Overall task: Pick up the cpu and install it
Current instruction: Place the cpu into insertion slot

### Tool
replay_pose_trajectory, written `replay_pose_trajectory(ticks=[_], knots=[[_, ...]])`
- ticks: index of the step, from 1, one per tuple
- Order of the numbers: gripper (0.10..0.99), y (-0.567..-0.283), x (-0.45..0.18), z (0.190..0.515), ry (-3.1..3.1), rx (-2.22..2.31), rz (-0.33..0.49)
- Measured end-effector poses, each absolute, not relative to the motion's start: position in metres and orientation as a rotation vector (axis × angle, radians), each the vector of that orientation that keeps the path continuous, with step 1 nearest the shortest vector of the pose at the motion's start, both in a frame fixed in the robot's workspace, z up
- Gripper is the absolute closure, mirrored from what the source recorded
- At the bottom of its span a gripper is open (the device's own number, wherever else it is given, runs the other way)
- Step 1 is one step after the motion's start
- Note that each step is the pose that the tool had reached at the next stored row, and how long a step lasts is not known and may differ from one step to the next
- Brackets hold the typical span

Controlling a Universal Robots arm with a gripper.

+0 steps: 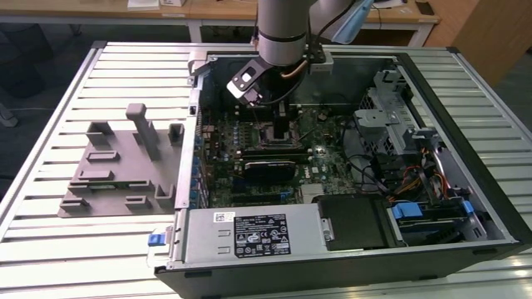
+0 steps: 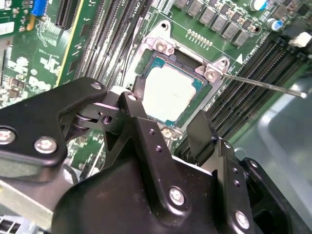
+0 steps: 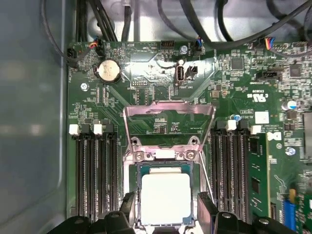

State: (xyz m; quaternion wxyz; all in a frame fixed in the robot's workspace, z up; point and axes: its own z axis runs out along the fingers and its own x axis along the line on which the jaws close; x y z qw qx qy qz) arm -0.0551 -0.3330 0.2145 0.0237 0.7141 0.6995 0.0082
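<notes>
The robot's silver-grey cylindrical metal arm (image 1: 281,31) carries a pale blue plastic joint cap (image 1: 349,22) near its upper end. A thin copper-brown cable (image 1: 293,70) loops beneath its wrist, beside a black-and-silver bracket (image 1: 247,81). The matte black metal gripper (image 2: 165,111) is built of angular linkage plates joined with round silver screws (image 2: 176,195). Its two slim black fingers (image 2: 146,141) have small holes drilled along them and taper to flat, blunt tips.
</notes>
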Motion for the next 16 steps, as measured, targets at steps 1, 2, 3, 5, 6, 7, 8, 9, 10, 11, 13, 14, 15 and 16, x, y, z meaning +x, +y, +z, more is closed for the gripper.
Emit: replay_pose_trajectory(ticks=[1, 2, 3, 5, 6, 7, 8, 9, 10, 11, 13, 14, 15, 16], knots=[[0.471, -0.3331, -0.0551, 0.2159, 2.165, 2.21, 0.025], [0.471, -0.3331, -0.0551, 0.2169, 2.165, 2.21, 0.025], [0.471, -0.333, -0.0551, 0.217, 2.165, 2.21, 0.025], [0.471, -0.333, -0.0551, 0.2169, 2.165, 2.21, 0.026], [0.471, -0.333, -0.0551, 0.217, 2.165, 2.21, 0.026], [0.471, -0.333, -0.0551, 0.217, 2.165, 2.21, 0.025], [0.471, -0.3331, -0.0551, 0.2171, 2.165, 2.21, 0.025], [0.486, -0.333, -0.0551, 0.2171, 2.165, 2.21, 0.025], [0.553, -0.333, -0.0551, 0.2171, 2.165, 2.21, 0.025], [0.553, -0.333, -0.0551, 0.2171, 2.165, 2.21, 0.025], [0.612, -0.333, -0.0551, 0.2172, 2.165, 2.21, 0.025], [0.671, -0.333, -0.0551, 0.2172, 2.165, 2.21, 0.025], [0.725, -0.333, -0.0551, 0.2173, 2.165, 2.21, 0.025], [0.725, -0.333, -0.0551, 0.2173, 2.165, 2.21, 0.025]])
